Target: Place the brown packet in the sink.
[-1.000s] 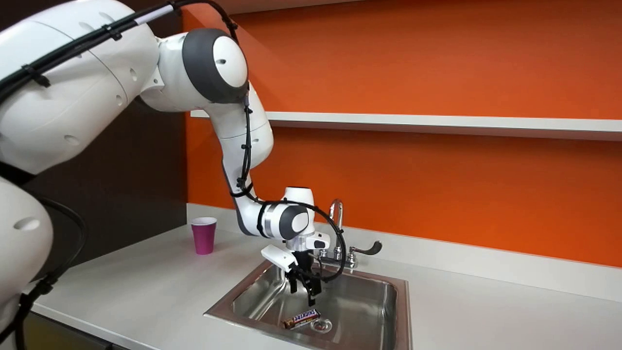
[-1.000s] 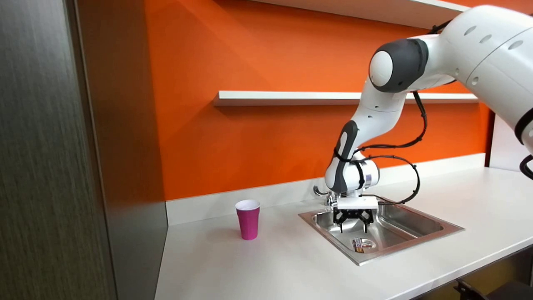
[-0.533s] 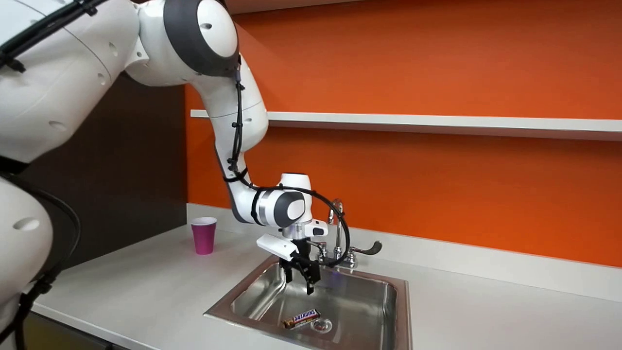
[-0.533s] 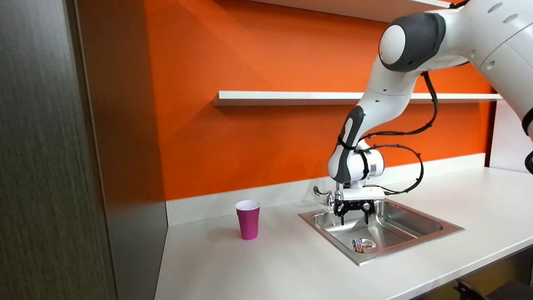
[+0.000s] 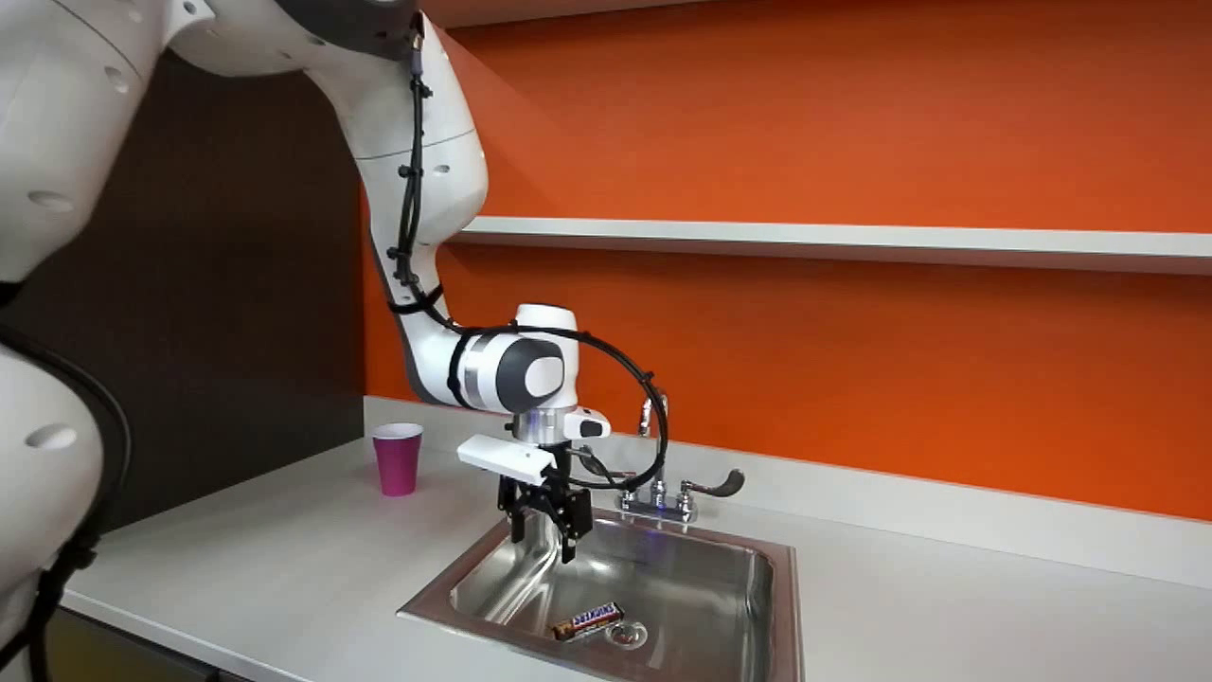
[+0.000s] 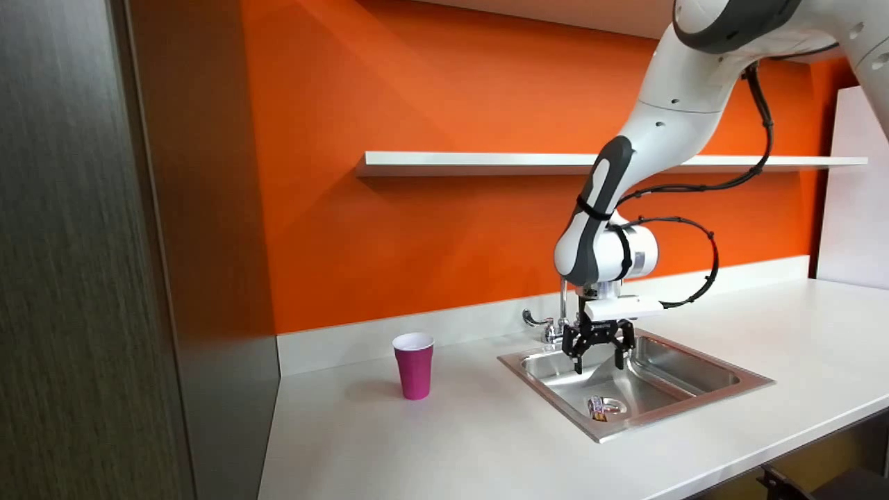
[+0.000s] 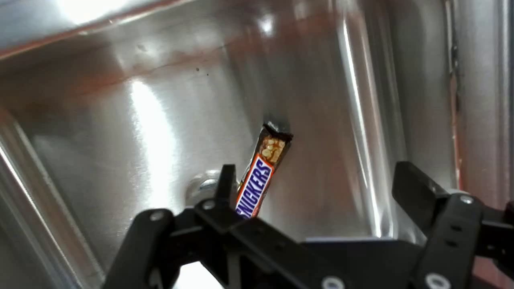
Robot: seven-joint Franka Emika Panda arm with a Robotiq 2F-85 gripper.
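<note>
The brown packet (image 5: 587, 621), a dark brown bar wrapper with a blue and white label, lies flat on the floor of the steel sink (image 5: 784, 611), beside the drain. It also shows in an exterior view (image 6: 596, 408) and in the wrist view (image 7: 257, 180), where its lower end is hidden behind a finger. My gripper (image 5: 543, 547) is open and empty, above the sink's cup-side part and apart from the packet. In the wrist view the gripper (image 7: 317, 184) has its fingers wide apart, with part of the packet seen between them, down on the sink floor.
A pink cup (image 5: 397, 464) stands on the counter beside the sink, towards the dark side wall (image 5: 237, 332). The chrome faucet (image 5: 659, 493) with its handles rises behind the sink, close to the gripper. A white shelf (image 6: 479, 163) runs along the orange wall.
My gripper has risen and drawn back from over the packet, towards the cup side in one exterior picture. It stays open. The packet and cup have not moved.
</note>
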